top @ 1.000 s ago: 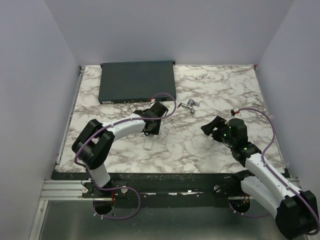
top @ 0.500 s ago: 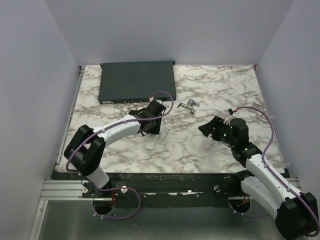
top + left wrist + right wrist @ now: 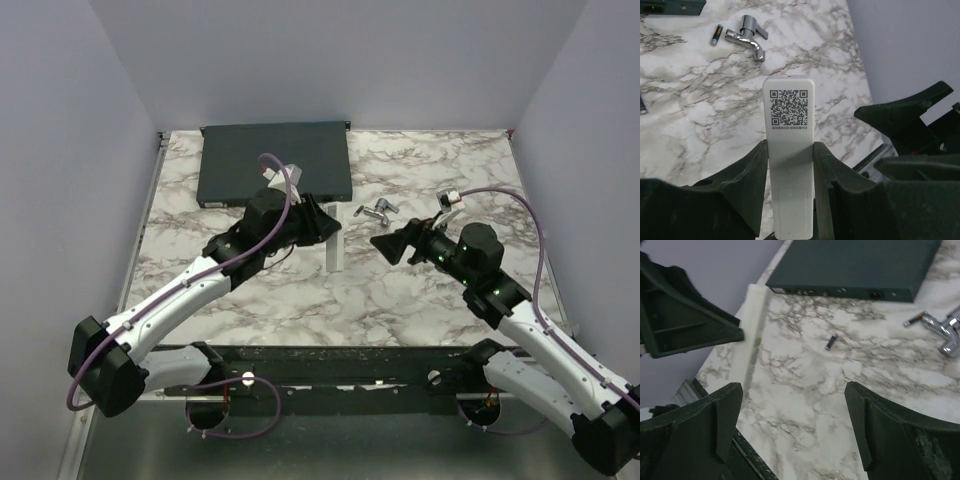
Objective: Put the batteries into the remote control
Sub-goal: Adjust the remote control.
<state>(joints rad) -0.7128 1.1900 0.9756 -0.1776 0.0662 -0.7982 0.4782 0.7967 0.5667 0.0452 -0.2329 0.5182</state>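
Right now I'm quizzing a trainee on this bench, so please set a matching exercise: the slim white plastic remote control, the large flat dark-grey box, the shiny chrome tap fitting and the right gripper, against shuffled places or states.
Things
1. slim white plastic remote control
2. large flat dark-grey box
3. shiny chrome tap fitting
4. right gripper

Places or states
A. lying on the marble table next to a small dark battery
B. jaws wide open, nothing between them
C. clamped in the left gripper
D. resting at the table's far edge

Pairs: 1-C, 2-D, 3-A, 4-B
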